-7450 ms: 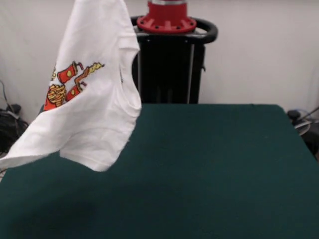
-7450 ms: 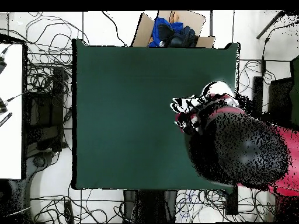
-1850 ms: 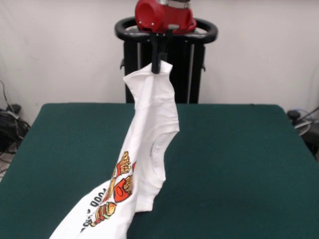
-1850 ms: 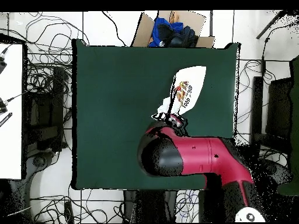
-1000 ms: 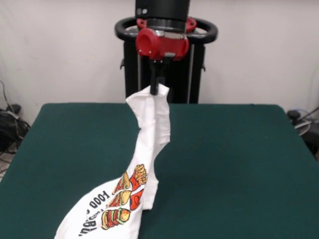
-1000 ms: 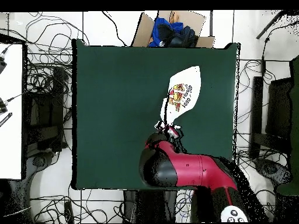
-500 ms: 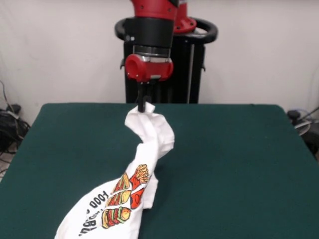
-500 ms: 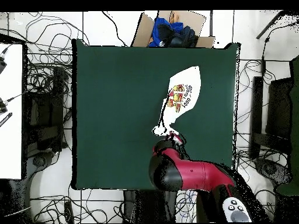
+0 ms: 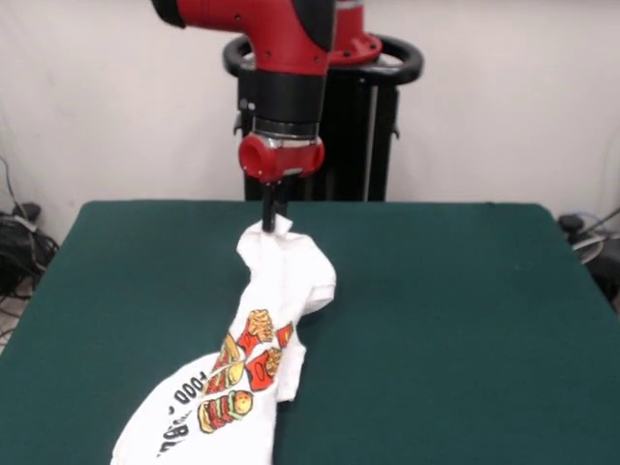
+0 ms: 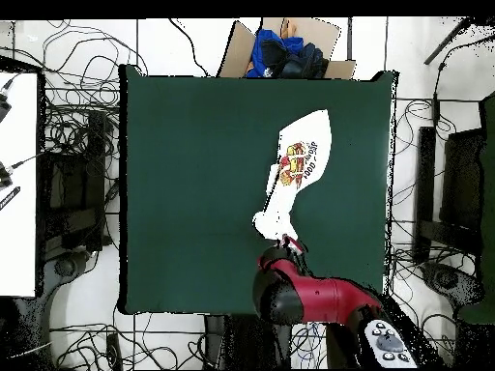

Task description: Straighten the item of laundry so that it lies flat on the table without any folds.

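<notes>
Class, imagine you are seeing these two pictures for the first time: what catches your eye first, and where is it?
The red robot arm comes down from above, its gripper shut on one end of a white T-shirt. The shirt trails in a long rumpled strip across the dark green table, its burger and fries print facing up at the end farthest from the gripper.

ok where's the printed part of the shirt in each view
Front view: the print sits low and left of centre on the shirt, below the hand.
Overhead view: the print lies in the upper right part of the table, up from the arm.
Shared landmark: the bunched white end that the hand holds.
</notes>
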Motion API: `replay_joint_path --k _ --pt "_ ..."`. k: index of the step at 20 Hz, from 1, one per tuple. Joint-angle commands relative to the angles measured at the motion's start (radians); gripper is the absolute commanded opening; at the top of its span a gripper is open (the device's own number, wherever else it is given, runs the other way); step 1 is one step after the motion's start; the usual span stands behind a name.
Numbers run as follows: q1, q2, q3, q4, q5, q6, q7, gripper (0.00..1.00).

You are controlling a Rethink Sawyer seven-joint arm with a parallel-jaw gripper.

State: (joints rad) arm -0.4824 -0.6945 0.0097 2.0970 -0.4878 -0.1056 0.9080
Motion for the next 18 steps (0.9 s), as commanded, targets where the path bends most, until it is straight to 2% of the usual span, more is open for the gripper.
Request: replay_joint_path --k 1,13,18 --pt "0.040 0.118 -0.075 -0.034 -0.046 -0.054 0.186 0.00" --pt "0.031 0.227 -0.132 -0.083 -0.094 -0.039 0.154 0.00" --pt "-0.017 0.267 -0.112 -0.082 -0.134 -0.065 0.155 0.00"
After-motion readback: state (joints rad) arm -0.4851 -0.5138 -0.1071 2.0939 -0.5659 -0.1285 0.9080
